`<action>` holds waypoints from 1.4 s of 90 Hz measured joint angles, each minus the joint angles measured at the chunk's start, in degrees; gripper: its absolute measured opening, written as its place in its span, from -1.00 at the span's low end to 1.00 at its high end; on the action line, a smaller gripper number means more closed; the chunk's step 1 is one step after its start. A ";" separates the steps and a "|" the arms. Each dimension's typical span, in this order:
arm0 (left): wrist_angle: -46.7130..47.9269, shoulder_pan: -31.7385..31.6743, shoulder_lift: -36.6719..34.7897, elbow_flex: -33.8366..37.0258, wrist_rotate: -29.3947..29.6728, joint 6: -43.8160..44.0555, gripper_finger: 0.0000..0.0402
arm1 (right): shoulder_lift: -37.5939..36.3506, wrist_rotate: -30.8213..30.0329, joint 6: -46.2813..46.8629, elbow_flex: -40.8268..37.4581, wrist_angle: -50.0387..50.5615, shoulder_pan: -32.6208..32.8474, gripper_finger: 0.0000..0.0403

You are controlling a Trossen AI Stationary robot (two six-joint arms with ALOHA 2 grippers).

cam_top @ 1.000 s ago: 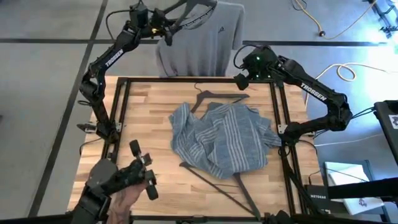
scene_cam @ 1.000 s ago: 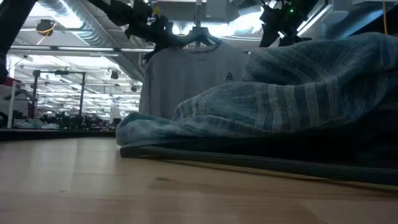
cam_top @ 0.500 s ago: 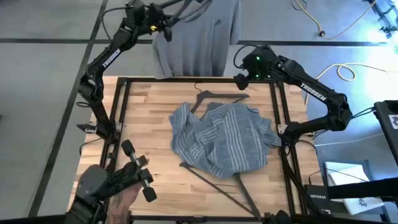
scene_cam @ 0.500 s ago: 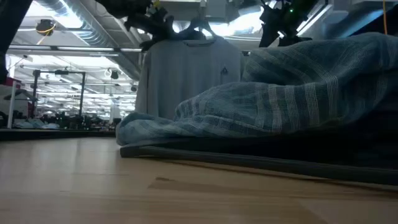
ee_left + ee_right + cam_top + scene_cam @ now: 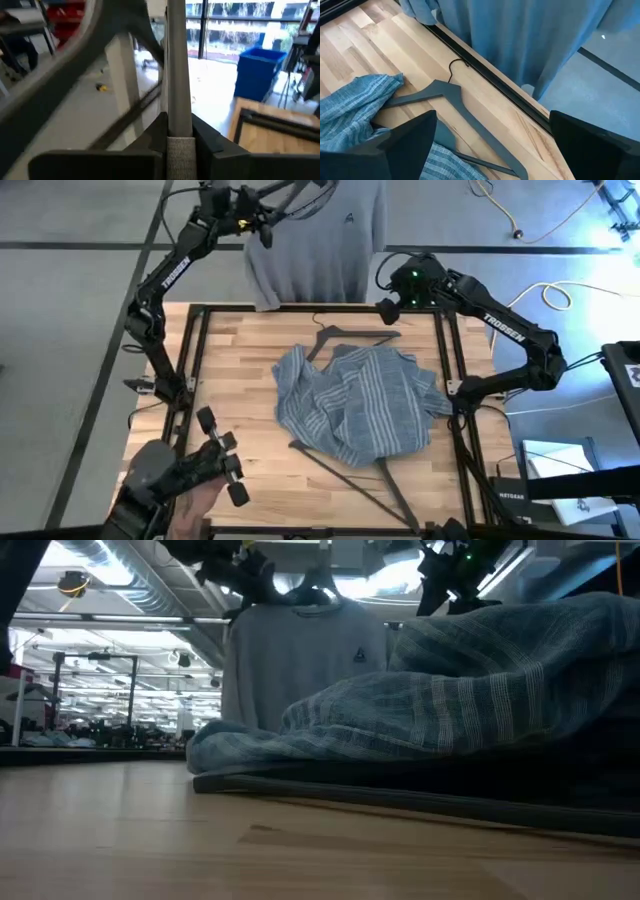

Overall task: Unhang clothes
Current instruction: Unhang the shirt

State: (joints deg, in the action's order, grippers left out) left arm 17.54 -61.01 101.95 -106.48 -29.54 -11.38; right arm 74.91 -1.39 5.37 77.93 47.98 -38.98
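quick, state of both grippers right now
Left gripper: shut on the hanger carrying the grey T-shirt.
Right gripper: open, empty.

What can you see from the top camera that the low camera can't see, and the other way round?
Only the high view shows both bare hangers lying on the table, both whole arms, and a person's hand holding a controller at the near corner. Only the low view shows the room behind, with lights and racks. Both show the striped shirt heaped on the table and the grey T-shirt hanging past the far edge, with the left gripper at its hanger and the right gripper close by, over the far edge.
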 joint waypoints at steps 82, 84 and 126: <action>3.36 -2.32 -4.10 0.07 -1.14 -5.40 -0.87 | 0.00 0.50 -0.95 0.00 -0.12 -0.04 0.82; 3.36 -2.32 -4.11 0.07 -1.14 -5.49 -0.87 | 0.00 0.50 -0.96 0.00 -0.09 -0.04 0.82; 4.82 -3.41 -5.34 -0.58 -1.13 -5.91 -0.87 | -0.01 0.98 0.30 -0.02 0.36 -0.04 0.82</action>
State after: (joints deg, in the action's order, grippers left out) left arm 22.36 -64.43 96.61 -107.05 -30.67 -17.29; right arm 74.91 -0.40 5.67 77.91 48.34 -39.03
